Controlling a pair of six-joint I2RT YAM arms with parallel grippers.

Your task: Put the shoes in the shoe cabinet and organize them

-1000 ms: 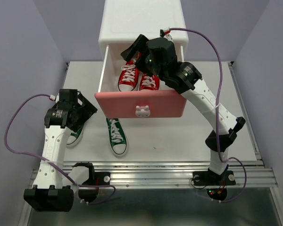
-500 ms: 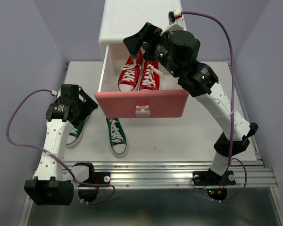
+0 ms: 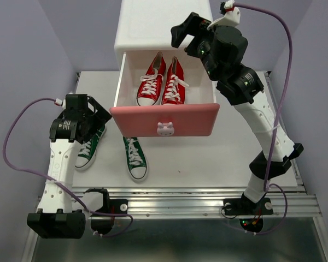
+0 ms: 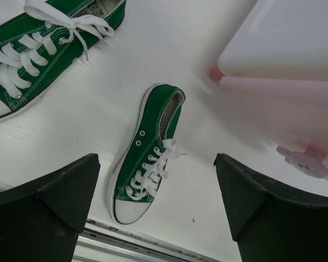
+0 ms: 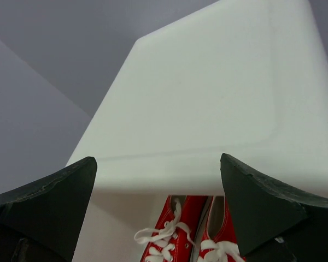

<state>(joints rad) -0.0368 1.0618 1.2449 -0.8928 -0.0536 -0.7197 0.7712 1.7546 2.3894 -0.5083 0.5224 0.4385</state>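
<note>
Green shoes [image 4: 147,158] lie on the bench [image 3: 235,153] under the released left end effector [image 4: 156,161], which should straddle one shoe's midsection squarely; the right end effector [image 3: 180,34] is released too.

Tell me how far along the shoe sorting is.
Done: the red shoes lie side by side in the open drawer. In hand: nothing; the left end effector hangs open over the green shoes, the right end effector open above the cabinet. To do: both green shoes are on the table, and the drawer is not yet shut.
</note>
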